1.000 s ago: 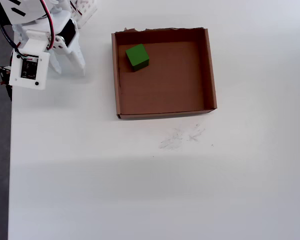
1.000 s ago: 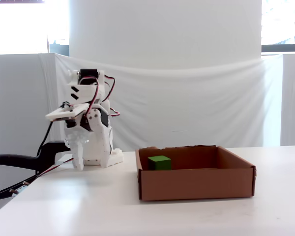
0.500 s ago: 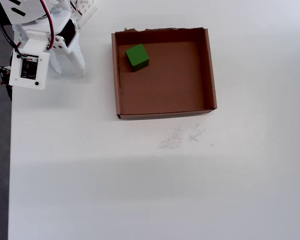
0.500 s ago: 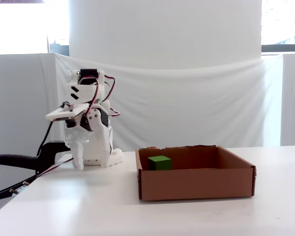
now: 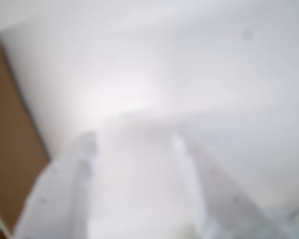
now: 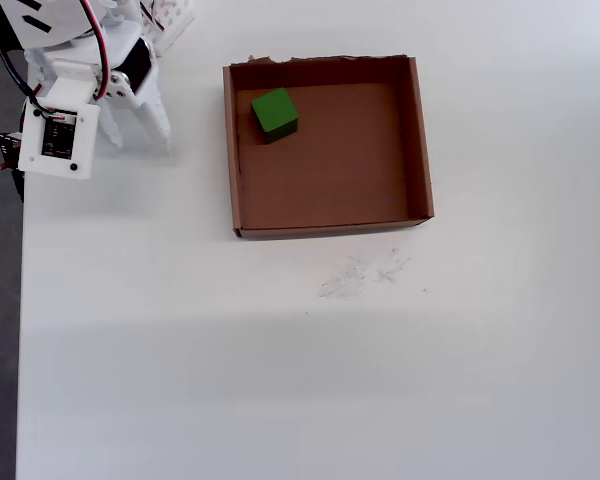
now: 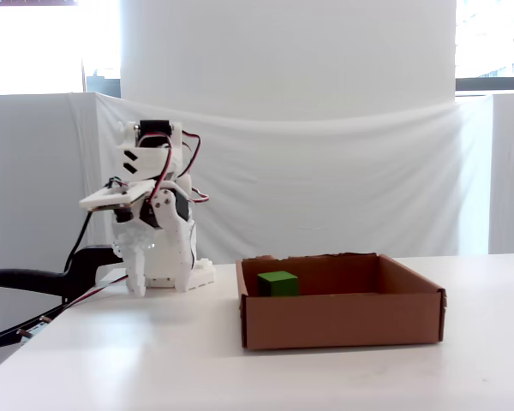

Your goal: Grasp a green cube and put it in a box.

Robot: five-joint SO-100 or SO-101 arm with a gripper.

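Observation:
The green cube (image 6: 275, 112) lies inside the box (image 6: 423, 140), in its far left corner in the overhead view. In the fixed view the cube (image 7: 278, 283) shows just above the box's front wall (image 7: 343, 321). My gripper (image 6: 138, 143) points down at the white table, left of the box and apart from it, also seen in the fixed view (image 7: 158, 287). It is open and empty. In the blurred wrist view its two white fingers stand apart over bare table (image 5: 134, 142), with the brown box wall (image 5: 10, 149) at the left.
The table's left edge (image 6: 20, 300) runs just left of the arm. The arm's circuit board (image 6: 55, 140) and wires hang over it. Faint scuff marks (image 6: 360, 275) lie in front of the box. A white cloth backdrop (image 7: 325, 171) stands behind.

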